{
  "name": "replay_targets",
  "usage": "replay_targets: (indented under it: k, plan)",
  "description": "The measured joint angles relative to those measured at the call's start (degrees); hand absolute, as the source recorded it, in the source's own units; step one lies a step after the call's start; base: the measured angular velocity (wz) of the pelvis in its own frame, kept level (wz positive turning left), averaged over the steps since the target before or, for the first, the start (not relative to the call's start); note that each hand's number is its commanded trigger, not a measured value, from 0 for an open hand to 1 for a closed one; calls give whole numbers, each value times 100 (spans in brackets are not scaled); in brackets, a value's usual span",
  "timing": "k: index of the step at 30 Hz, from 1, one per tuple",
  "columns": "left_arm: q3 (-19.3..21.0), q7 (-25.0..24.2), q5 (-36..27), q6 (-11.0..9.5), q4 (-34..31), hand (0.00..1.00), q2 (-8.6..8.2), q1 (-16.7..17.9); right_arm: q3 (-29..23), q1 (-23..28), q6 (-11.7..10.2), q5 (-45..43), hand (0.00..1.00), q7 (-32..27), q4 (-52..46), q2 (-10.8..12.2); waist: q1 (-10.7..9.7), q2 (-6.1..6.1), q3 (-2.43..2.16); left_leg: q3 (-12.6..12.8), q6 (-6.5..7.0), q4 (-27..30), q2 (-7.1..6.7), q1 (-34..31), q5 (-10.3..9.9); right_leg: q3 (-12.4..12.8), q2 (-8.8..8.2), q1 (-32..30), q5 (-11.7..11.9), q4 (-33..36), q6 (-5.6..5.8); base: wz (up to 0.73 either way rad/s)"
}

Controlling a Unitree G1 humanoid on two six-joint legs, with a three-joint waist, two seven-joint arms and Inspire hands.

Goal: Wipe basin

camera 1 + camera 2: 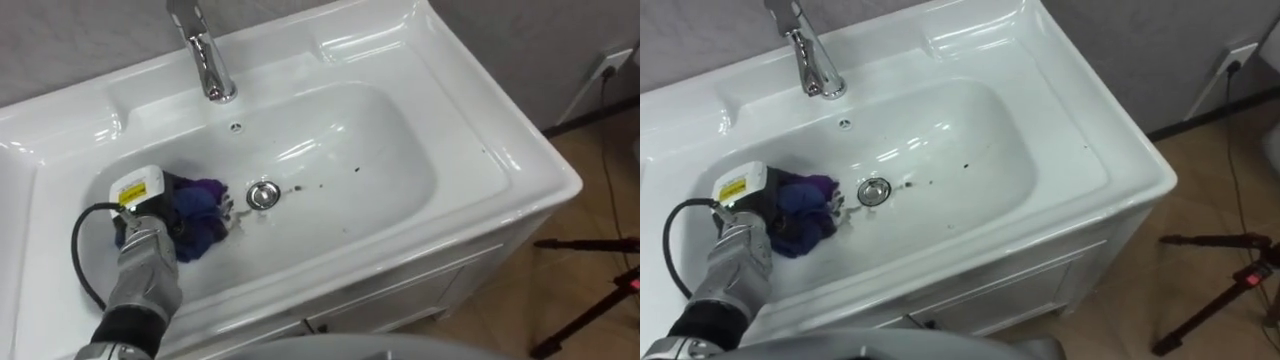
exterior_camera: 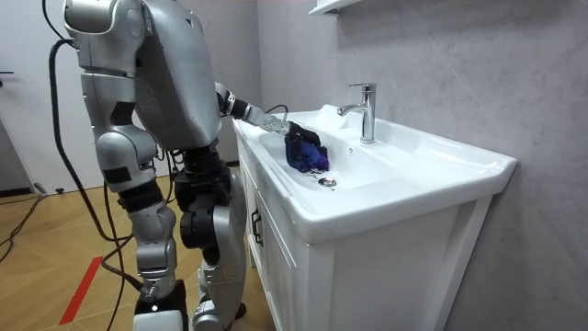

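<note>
Nearest, at the left side of the basin (image 1: 400, 165), one left hand (image 1: 150, 228) is seen, and its fingers are closed on one bunched purple-blue cloth (image 1: 203, 212), which is held low in the bowl just beside the one drain (image 1: 263, 194). A few dark specks (image 1: 355, 168) are seen on the white bottom to the right of the drain. Farther back one small overflow hole (image 1: 236, 127) is found, and behind it one chrome faucet (image 1: 207, 58) is mounted on the rear ledge.

Basin (image 1: 400, 150): glossy white, flecked with dark specks
Cloth (image 1: 200, 215): deep purple and blue
Tap (image 1: 205, 60): polished chrome
Drain (image 1: 263, 195): silver
Left hand (image 1: 145, 245): silver-grey
Wall (image 2: 459, 55): mottled grey
Floor (image 2: 55, 276): tan wood, one red stripe
</note>
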Motion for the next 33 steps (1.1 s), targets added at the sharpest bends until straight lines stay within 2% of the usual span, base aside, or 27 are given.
replay_targets:
  k: [5, 8, 11, 16, 21, 24, 28, 33]
  plan:
    - [106, 190, -86, -94, 134, 100, -29, 0, 7, -70, 40, -22, 0, 44, -4, 47, 13, -68, -41, 43, 0, 3, 5, 23, 0, 83, 14, -20, 11, 9, 15, -8]
    - [27, 405, -471, -110, 198, 100, -47, 0, 92, -79, 55, 81, 0, 42, -13, 52, 11, -98, -56, 46, 1, 1, 6, 24, 0, 98, 18, -26, 29, 7, 16, -1]
    - [13, 508, -1144, -268, 237, 100, -80, 0, 177, -83, 134, 85, 0, 45, -22, 102, 8, -117, -61, 60, 1, 2, 8, 24, 1, 104, 17, -26, 31, 8, 17, 0]
    - [7, 504, -2639, -848, 304, 100, -192, 5, 233, -88, 151, 77, 0, 106, -19, 197, 23, -176, -56, 63, 2, -21, 7, -3, 1, 128, 21, -87, 33, 7, 17, -3]
    - [4, 489, -3657, -1324, 412, 100, -206, 6, 269, -88, 89, 80, 0, 103, 0, 302, 45, -316, -51, 98, 2, -42, 7, 6, 1, 148, 26, -90, 30, -5, 15, -1]
    - [-5, 382, -4106, -1571, 538, 100, -232, 7, 410, -116, 79, 76, 0, 103, 3, 322, 46, -344, -48, 154, 2, -56, 4, 26, 1, 213, 29, -92, 34, -7, 20, -9]
    - [-124, 227, -4385, -1762, 605, 100, -303, 2, 410, -125, 75, 73, 0, 187, 50, 370, 1, -345, -42, 178, 2, -84, -1, 21, 0, 257, 27, -129, 36, -19, 23, -4]
    - [-519, 126, -4648, -1786, 590, 100, -351, -182, 420, -95, 98, 74, 0, 334, -9, 380, -61, -335, -33, 191, 2, -84, -2, -121, 1, 251, 27, -263, 54, -7, 35, 1]
